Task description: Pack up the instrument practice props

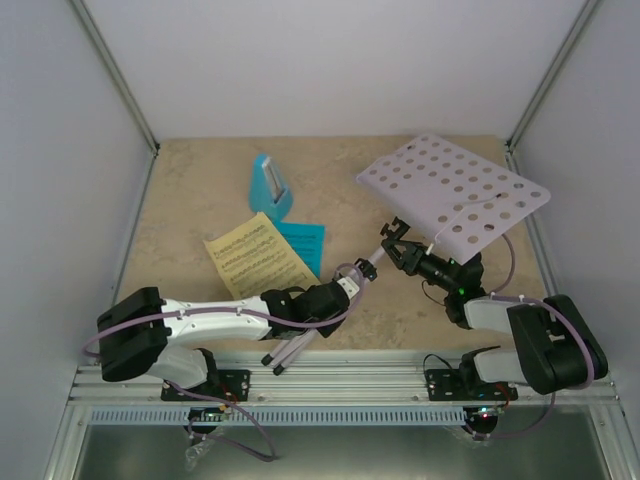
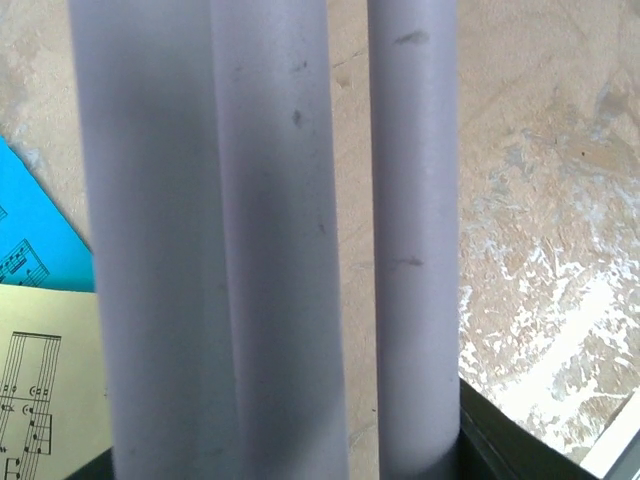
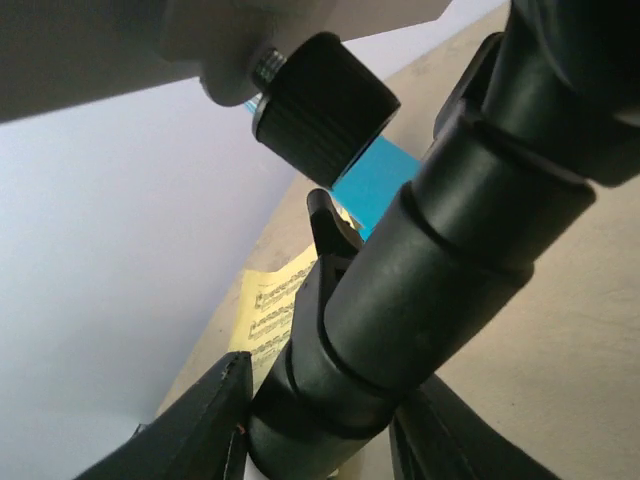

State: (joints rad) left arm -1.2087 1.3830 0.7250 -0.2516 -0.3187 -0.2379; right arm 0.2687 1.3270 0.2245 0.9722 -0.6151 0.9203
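- The lilac music stand [image 1: 455, 190] hangs tilted over the bench [image 1: 190, 200], held at two spots so it cannot tip (legs folded).
- The left pincer [image 1: 352, 280] grips its legs [image 2: 260, 250]; the right pincer [image 1: 412, 256] sits around the black neck [image 3: 420, 290], squeezing or not I cannot tell.
- The yellow sheet [image 1: 258, 258], the cyan sheet [image 1: 306, 240] and the blue metronome [image 1: 270, 185] sit on the bench.
- Only tiny music notes [image 2: 25, 400] show, no words.

The left arm [image 1: 200, 320] and right arm [image 1: 500, 315] have white shells and black joints. Lilac cables [image 1: 100, 335] loop along both. The left gripper [image 1: 362, 272] and right gripper [image 1: 396, 240] have black fingers [image 3: 200, 425].
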